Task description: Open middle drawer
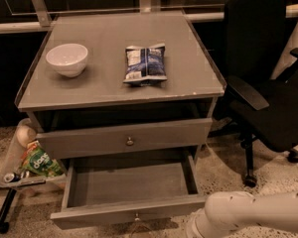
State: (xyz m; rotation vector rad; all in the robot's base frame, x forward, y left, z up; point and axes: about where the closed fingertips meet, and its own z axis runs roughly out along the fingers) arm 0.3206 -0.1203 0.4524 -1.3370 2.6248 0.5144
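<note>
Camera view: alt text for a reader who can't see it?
The middle drawer of a grey cabinet stands pulled out; the white arm is at bottom right, its pincer out of frame. A bowl and a snack bag sit on top.

The two-finger gripper sits out of sight below the bottom edge, past the end of the white rounded robot arm [248, 214]. The right edge cuts off the black padded office chair [260, 43].
</note>
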